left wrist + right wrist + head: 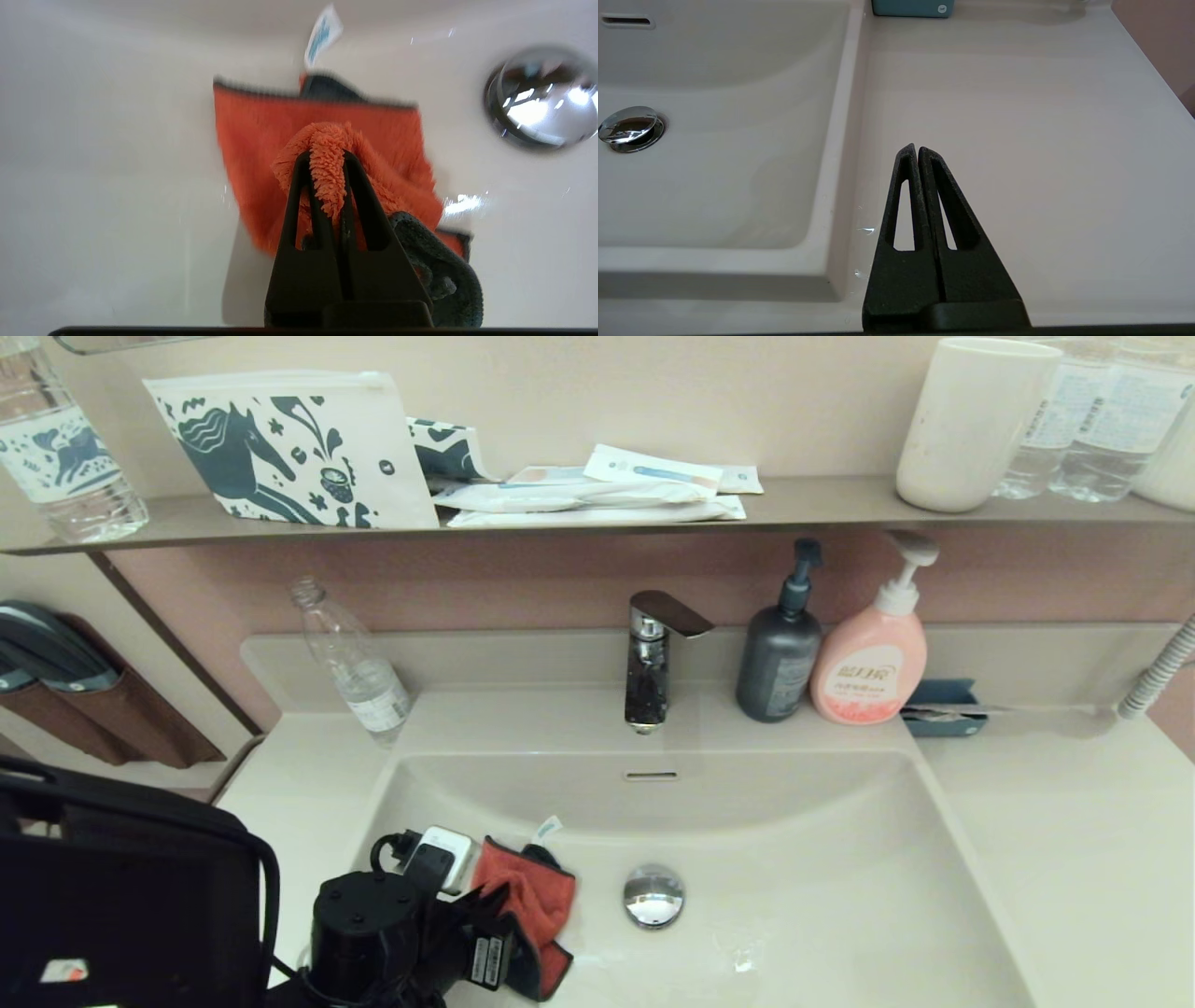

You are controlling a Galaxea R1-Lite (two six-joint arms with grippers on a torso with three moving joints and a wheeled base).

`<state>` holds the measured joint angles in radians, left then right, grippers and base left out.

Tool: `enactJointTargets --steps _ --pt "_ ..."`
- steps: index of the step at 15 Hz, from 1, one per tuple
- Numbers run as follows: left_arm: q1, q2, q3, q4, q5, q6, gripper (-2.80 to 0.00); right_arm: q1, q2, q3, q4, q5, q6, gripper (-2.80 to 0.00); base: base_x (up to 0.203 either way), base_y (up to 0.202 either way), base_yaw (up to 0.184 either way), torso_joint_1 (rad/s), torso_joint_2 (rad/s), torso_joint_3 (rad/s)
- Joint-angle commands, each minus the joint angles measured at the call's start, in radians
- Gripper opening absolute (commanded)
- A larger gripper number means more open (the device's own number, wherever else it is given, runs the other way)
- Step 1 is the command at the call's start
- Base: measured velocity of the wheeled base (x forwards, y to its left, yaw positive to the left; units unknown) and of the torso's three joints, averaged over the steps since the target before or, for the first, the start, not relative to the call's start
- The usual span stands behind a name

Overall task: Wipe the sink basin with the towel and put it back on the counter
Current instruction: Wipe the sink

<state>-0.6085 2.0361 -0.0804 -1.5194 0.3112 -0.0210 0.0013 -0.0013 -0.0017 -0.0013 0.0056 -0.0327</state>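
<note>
Left tool (327,158) pinching towel (261,154), lower left in sink basin (840,896): press flat, sweep toward drain (653,894).

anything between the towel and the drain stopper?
Nothing: bare wet basin floor separates the towel, pinched in the left hand, from the drain stopper, per left wrist view.

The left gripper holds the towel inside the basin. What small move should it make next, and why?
Probably slide the towel rightward across the sink basin floor: the left gripper is shut on a fold of it, left of the drain stopper, with the cloth on the floor there.
</note>
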Motion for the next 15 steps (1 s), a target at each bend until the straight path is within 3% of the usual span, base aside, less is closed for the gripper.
enactJointTargets --steps 1,5,12,15 --pt "-0.004 -0.019 -0.026 -0.035 0.002 0.01 -2.8 0.0 0.001 0.0 0.0 0.001 0.0 -2.8 0.0 0.0 0.0 0.0 0.0 0.0" --pt "-0.002 -0.041 -0.124 0.088 0.002 0.027 -2.8 0.0 0.001 0.001 0.0 0.001 -0.001 -2.8 0.0 0.0 0.0 0.0 0.0 0.0" --pt "0.003 -0.138 -0.431 0.696 -0.006 -0.013 -2.8 0.0 0.001 0.0 0.0 0.001 -0.001 -2.8 0.0 0.0 0.0 0.0 0.0 0.0" --pt "0.043 -0.126 -0.566 0.945 -0.015 -0.017 -2.8 0.0 0.001 0.0 0.0 0.001 0.0 -2.8 0.0 0.0 0.0 0.0 0.0 0.0"
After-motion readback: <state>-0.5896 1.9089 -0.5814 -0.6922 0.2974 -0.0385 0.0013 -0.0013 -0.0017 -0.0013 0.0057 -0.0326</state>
